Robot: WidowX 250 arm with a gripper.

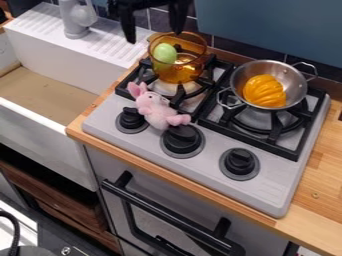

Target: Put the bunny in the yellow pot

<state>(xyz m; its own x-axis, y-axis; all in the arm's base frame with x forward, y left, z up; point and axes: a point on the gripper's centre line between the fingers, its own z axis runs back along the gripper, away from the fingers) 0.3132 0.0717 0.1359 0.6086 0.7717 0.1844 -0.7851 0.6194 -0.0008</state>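
Observation:
The gripper [154, 25] hangs at the top of the camera view, above and slightly left of the amber-yellow pot; its two fingers stand apart with nothing between them. Below it, the pink bunny [157, 110] lies on the stove top, against the front of the left burner grate and between two knobs. Its ears point to the upper left and its feet to the right. The see-through yellow pot [176, 76] stands on the left burner, behind the bunny, with a light green egg-shaped object [165, 53] inside.
A metal pot [294, 89] with two wire handles holds an orange-yellow ridged object [265, 91] on the right burner. Black knobs [182, 139] line the stove front. The white sink [80, 55] with its grey faucet [77, 20] lies to the left; a tiled wall rises behind.

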